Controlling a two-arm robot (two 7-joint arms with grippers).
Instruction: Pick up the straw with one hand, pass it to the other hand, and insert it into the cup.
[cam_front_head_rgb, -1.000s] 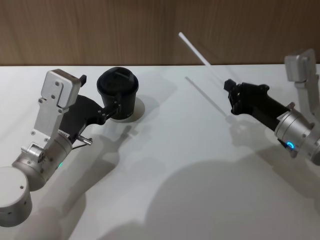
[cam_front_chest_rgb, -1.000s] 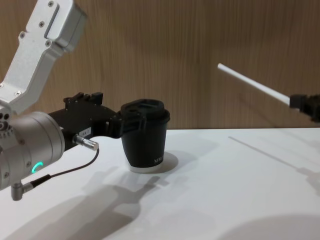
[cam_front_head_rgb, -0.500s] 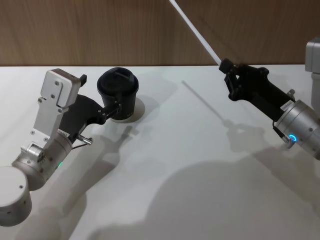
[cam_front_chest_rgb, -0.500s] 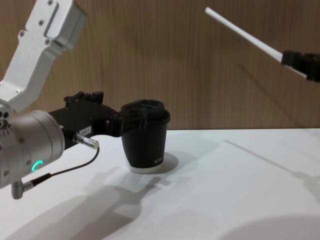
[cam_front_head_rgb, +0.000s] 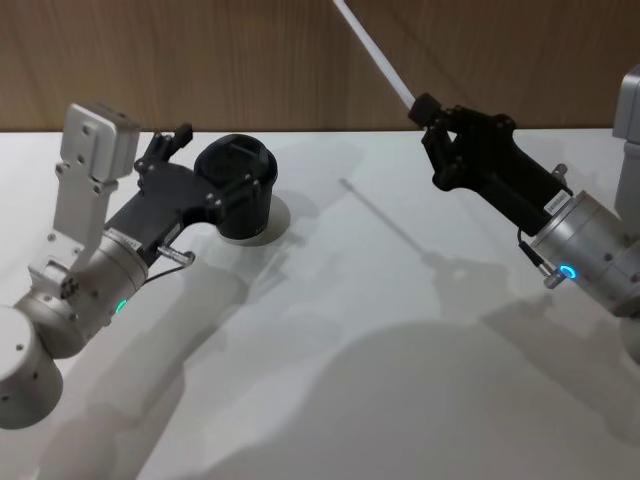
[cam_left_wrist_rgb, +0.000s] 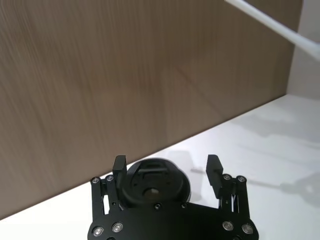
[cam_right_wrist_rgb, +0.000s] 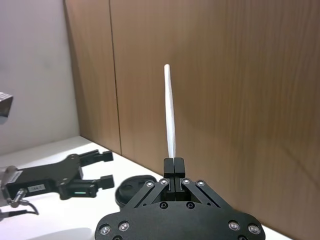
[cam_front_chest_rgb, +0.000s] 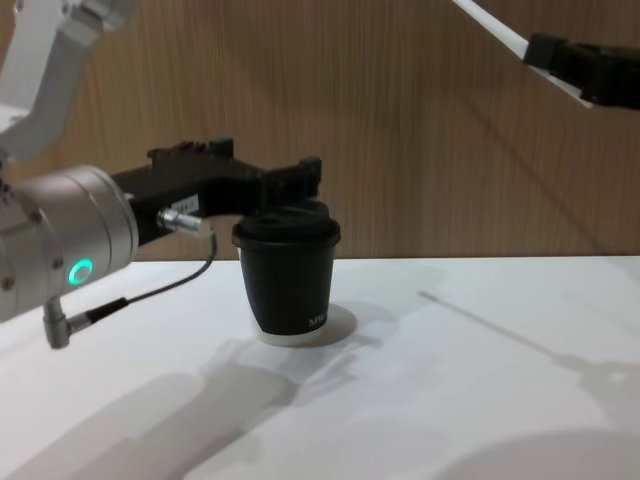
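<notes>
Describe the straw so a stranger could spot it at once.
Start at the brown wooden wall behind the white table; the right gripper is held up in front of it. The straw is the thin white rod slanting up and left from its shut fingers, unlike the squat black cup.

We see a white worktop (cam_front_head_rgb: 380, 300) which reaches back to a wooden wall (cam_front_head_rgb: 200, 60). Directly on it stands the black cup (cam_front_head_rgb: 238, 190), upright with its black lid on, near the far edge and in the left half. Its white bottom rim touches the surface. Soft grey shadows lie across it.
</notes>
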